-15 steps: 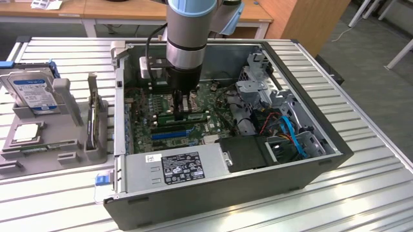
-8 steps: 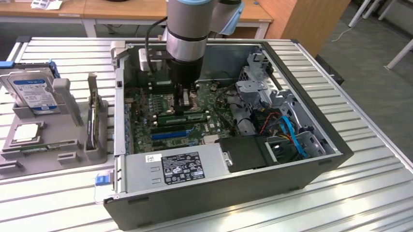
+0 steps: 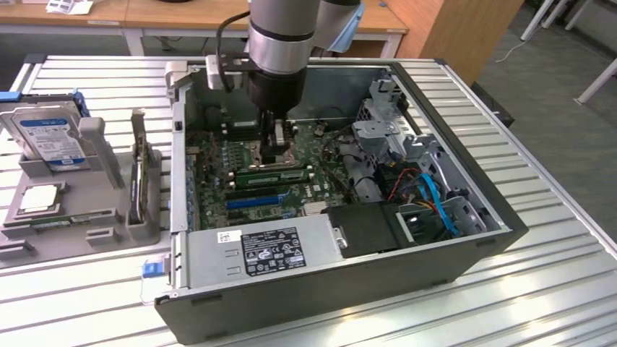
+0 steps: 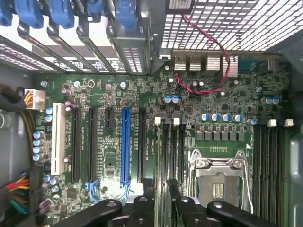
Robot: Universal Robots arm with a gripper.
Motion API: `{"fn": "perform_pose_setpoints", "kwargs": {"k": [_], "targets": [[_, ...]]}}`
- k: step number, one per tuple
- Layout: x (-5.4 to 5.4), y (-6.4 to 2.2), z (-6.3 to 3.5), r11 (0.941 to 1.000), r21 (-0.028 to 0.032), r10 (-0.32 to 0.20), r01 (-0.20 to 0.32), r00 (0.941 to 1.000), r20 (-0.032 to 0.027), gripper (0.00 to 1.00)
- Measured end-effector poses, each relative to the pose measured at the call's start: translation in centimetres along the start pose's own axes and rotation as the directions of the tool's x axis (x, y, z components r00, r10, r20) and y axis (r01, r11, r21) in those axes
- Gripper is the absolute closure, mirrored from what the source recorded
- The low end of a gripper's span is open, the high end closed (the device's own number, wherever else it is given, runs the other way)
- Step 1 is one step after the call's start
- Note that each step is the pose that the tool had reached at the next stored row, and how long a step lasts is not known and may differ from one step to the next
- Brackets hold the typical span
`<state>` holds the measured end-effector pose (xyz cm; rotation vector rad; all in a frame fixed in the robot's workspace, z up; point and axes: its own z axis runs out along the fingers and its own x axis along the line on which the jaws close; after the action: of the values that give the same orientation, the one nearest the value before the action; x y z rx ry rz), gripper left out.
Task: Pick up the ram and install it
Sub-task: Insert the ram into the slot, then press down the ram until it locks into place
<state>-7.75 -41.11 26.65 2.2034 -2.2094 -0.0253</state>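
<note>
Inside the open computer case (image 3: 463,253), a long green ram (image 3: 273,173) sits level in a slot beside the empty processor socket (image 4: 218,182). My gripper (image 3: 285,153) hangs straight down over the motherboard (image 4: 109,142), just above the ram and socket. In the wrist view my gripper (image 4: 163,204) is open. Its black fingers (image 4: 143,204) stand on either side of the dark memory slots (image 4: 170,151), and nothing shows clamped between them. I cannot tell from the wrist view whether the fingers touch the ram.
The power supply (image 3: 265,253) and the drive cage with blue cables (image 3: 434,206) crowd the case. On the exterior view's left, a grey fixture (image 3: 106,235) holds a hard drive (image 3: 48,137), an upright dark card (image 3: 143,184) and a silver chip (image 3: 39,199).
</note>
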Motion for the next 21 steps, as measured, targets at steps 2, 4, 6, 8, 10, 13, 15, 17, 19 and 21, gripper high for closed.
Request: {"fn": "perform_pose_setpoints", "kwargs": {"k": [2,4,6,8,10,13,15,17,19,21], "targets": [[0.0,0.0,-0.13,1.0,0.0,0.0,0.0,1.0,0.0,0.76],[0.0,0.01,-0.41,1.0,0.0,0.0,0.0,1.0,0.0001,0.83],[0.0,0.02,-0.76,1.0,0.0,0.0,0.0,1.0,0.0,0.89],[0.0,0.03,-1.04,1.0,0.0,0.0,0.0,1.0,0.0001,0.89],[0.0,0.03,-1.09,1.0,0.0001,0.0,0.0,1.0,0.0002,0.89],[0.0,0.03,-1.1,1.0,0.0001,0.0,0.0,1.0,0.0001,0.89],[0.0,0.03,-1.1,1.0,0.0001,0.0,0.0,1.0,0.0001,0.89],[0.0,0.03,-1.1,1.0,0.0,0.0,0.0,1.0,0.0001,0.89],[0.0,0.03,-1.1,1.0,0.0001,0.0,0.0,1.0,0.0001,0.89],[0.0,0.03,-1.1,1.0,0.0,0.0,0.0,1.0,0.0001,0.89]]}}
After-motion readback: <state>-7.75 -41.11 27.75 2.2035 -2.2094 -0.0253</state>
